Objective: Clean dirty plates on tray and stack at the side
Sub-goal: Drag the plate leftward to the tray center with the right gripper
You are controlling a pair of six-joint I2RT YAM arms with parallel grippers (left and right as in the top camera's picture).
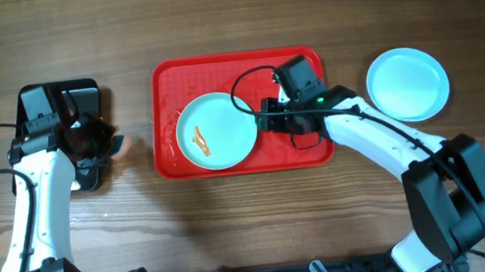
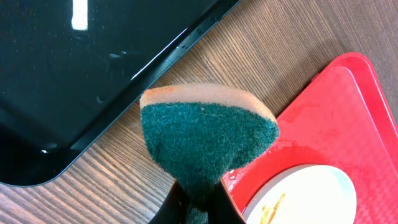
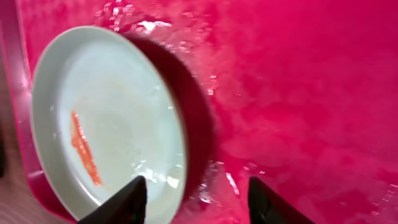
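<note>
Pale blue plate [image 3: 106, 124] with an orange smear [image 3: 84, 149], lying on wet red tray [image 3: 298, 93], right pincer [image 3: 196, 200] spread apart, one dark fingertip [image 3: 124, 202] over the plate rim.

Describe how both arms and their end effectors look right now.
The left arm and right arm have white tapered links between black joint housings. A thin black cable loops off the right arm; another trails from the left. A small green light glows near the right wrist. The left end effector and right end effector have black fingers.
</note>
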